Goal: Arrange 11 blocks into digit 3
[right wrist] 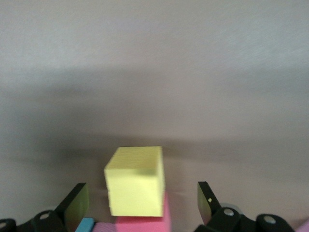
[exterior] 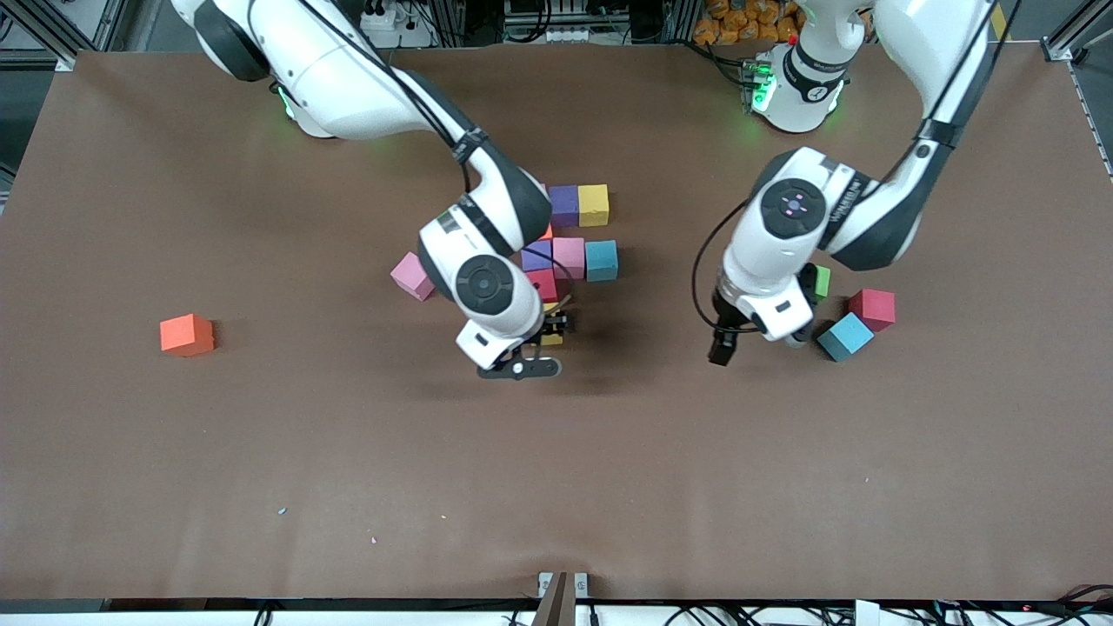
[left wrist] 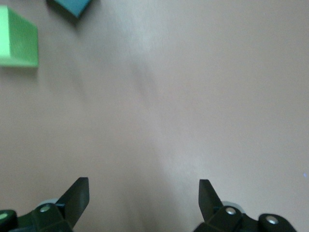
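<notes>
While both arms reach out over the brown surface [exterior: 261, 452], neither holds anything. The right claw [right wrist: 142, 200] hangs low at the camera-side end of the central cluster of blocks, its fingers [right wrist: 77, 203] spread wide with a yellow block [right wrist: 136, 180] between them but apart from both; in the right wrist view that block sits against a pink-red block [right wrist: 145, 223], with a sliver of light blue [right wrist: 85, 224] beside it. In the front view the right claw [exterior: 546, 335] hides most of this yellow block [exterior: 551, 339].

The cluster lies near the middle of the surface. Farthest from the front camera stand a purple block [exterior: 563, 205] and a second yellow block [exterior: 594, 204], touching side by side. Nearer come a row of another purple block [exterior: 537, 255], a pink block [exterior: 569, 257] and a light blue block [exterior: 601, 260], with a red block [exterior: 543, 283] nearer still. A sliver of orange [exterior: 547, 232] shows by the right arm's wrist. Another pink block [exterior: 412, 276] sits tilted just beside the cluster, toward the right arm's end.

An orange block [exterior: 186, 335] lies alone, well apart, toward the right arm's end.

The left claw [left wrist: 144, 200] waits spread open over bare surface, empty, near a green block [left wrist: 17, 39], a red block [exterior: 872, 309] and a blue block [exterior: 844, 336]; in the front view the left arm partly covers the green block [exterior: 821, 283].
</notes>
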### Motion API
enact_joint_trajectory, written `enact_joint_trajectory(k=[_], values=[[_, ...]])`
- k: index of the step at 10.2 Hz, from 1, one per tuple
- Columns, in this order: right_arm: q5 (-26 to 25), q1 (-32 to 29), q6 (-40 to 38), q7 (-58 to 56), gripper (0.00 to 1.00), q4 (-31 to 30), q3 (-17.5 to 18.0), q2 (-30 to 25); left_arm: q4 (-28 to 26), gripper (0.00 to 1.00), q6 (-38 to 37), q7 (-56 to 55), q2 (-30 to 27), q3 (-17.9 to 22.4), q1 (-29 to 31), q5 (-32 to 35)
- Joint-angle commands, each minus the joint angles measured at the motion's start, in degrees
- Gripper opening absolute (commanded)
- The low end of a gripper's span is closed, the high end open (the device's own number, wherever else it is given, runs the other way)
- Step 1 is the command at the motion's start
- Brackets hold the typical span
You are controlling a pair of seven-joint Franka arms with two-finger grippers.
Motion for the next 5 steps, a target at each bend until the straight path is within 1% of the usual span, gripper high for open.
enact_joint_trajectory(k=[1,3,4,5], values=[[-0.12,-3.69,-3.08,-6.25,1.00,-2.84,0.15,-3.78,0.85,1.00,-7.39,13.06,-0.92,-0.89,6.92,0.40],[-0.38,-5.46,-3.27,-7.69,1.00,-7.75,0.06,-9.22,0.85,1.00,-8.12,26.79,-1.19,-0.98,13.60,0.13],[-1.95,-7.20,-3.18,-10.30,1.00,-11.34,0.06,-12.47,0.51,1.00,-8.21,32.51,-1.11,-0.89,16.07,0.13],[-2.14,-10.09,-3.18,-13.81,1.00,-15.12,0.15,-15.63,0.50,1.00,-8.21,37.87,-0.85,-0.89,18.45,0.13]])
